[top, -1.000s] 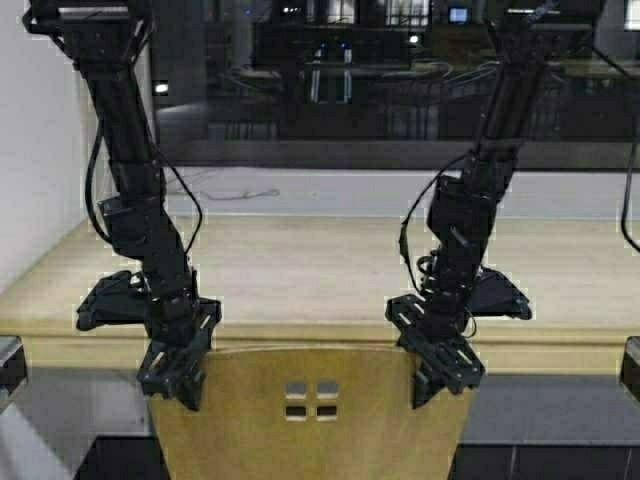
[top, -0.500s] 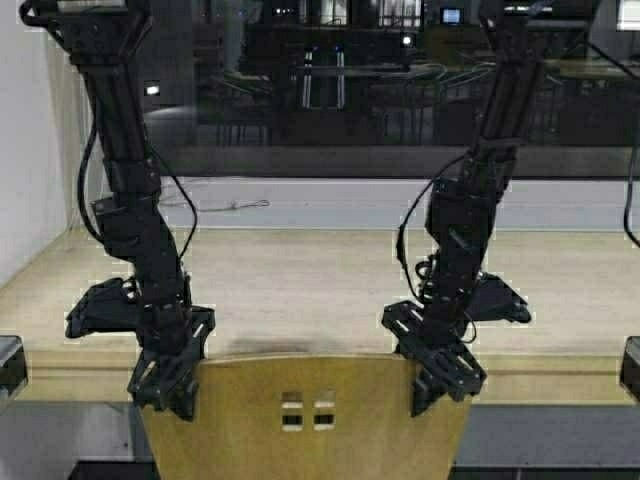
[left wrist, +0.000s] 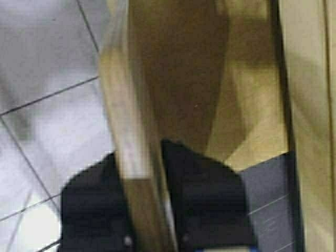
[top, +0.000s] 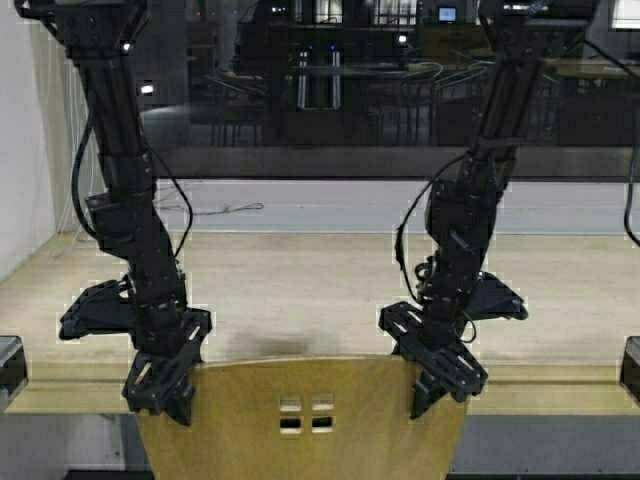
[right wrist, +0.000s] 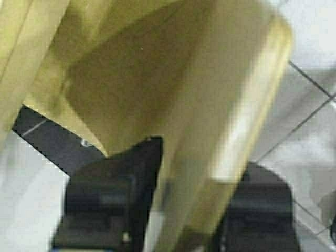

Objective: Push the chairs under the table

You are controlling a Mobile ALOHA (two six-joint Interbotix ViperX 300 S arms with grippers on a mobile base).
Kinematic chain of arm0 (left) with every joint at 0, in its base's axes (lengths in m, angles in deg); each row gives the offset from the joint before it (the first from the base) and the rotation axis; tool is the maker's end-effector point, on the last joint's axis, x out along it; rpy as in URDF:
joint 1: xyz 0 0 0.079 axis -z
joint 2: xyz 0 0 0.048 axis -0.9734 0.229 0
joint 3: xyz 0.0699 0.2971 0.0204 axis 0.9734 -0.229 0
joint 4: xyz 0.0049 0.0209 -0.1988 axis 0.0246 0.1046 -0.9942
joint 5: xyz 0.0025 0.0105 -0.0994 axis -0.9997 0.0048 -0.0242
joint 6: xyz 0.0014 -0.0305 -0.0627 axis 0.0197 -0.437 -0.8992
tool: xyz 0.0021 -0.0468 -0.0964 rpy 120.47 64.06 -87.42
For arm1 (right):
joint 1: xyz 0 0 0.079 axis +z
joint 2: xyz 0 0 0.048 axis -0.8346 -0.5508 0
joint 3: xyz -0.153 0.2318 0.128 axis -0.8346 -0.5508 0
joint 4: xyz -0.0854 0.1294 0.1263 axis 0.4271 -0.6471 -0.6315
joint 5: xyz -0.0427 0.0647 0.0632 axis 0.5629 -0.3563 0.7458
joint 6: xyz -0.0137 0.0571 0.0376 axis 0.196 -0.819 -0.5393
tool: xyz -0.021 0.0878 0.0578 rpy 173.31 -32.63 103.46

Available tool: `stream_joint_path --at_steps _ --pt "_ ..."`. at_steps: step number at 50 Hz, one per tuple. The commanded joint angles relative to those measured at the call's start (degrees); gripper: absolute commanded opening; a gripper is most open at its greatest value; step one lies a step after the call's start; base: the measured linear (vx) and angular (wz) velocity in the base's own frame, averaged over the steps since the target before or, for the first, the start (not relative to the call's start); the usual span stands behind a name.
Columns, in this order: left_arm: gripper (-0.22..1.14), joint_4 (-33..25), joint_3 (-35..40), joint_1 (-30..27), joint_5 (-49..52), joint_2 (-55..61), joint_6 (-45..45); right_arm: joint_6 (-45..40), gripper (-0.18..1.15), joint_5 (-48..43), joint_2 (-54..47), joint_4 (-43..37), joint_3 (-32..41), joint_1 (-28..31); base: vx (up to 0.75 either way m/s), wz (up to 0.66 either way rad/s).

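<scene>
The chair (top: 305, 420) sits at 6 o'clock, its backrest top against the table (top: 320, 280) edge. The left gripper (top: 160, 385) and right gripper (top: 440, 385) each pinch a top corner of the backrest. Moulded wood on wire legs: stiff, light, likely to slide easily; hold the corners evenly so it stays straight

We're looking at a dark window (top: 330, 90) reflecting indoor lights, a pale sill (top: 350, 205) carrying a thin cable (top: 225, 210), a white wall (top: 25, 150) on the left, grey floor tiles (left wrist: 47, 105) below.
</scene>
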Motion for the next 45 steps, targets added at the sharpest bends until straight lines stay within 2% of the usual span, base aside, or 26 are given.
stream_joint_path --at_steps 1,4,7,26,39,45 --pt "0.74 1.23 -0.18 1.32 0.97 -7.38 2.99 3.43 0.75 0.0 3.25 2.29 1.76 -0.18 0.0 0.0" --pt "0.85 1.23 -0.35 1.32 1.58 -7.47 2.99 3.16 0.85 1.49 3.43 1.85 2.02 -0.18 0.0 0.0" --pt "0.9 1.23 -0.79 1.32 2.46 -7.82 2.99 2.46 0.87 3.34 3.96 1.23 2.02 -0.18 0.0 0.01" --pt "0.9 0.62 -7.38 1.49 5.63 -17.23 2.72 2.9 0.87 9.58 13.36 -0.97 -3.34 -0.26 -0.01 0.0" --pt "0.9 0.53 -15.12 3.96 6.33 -29.36 2.29 3.08 0.87 12.74 23.73 0.09 -14.85 -0.35 0.0 0.0" --pt "0.9 0.79 -19.86 4.04 6.06 -33.93 3.52 3.08 0.87 11.95 28.56 3.78 -19.78 -0.18 -0.02 0.0"
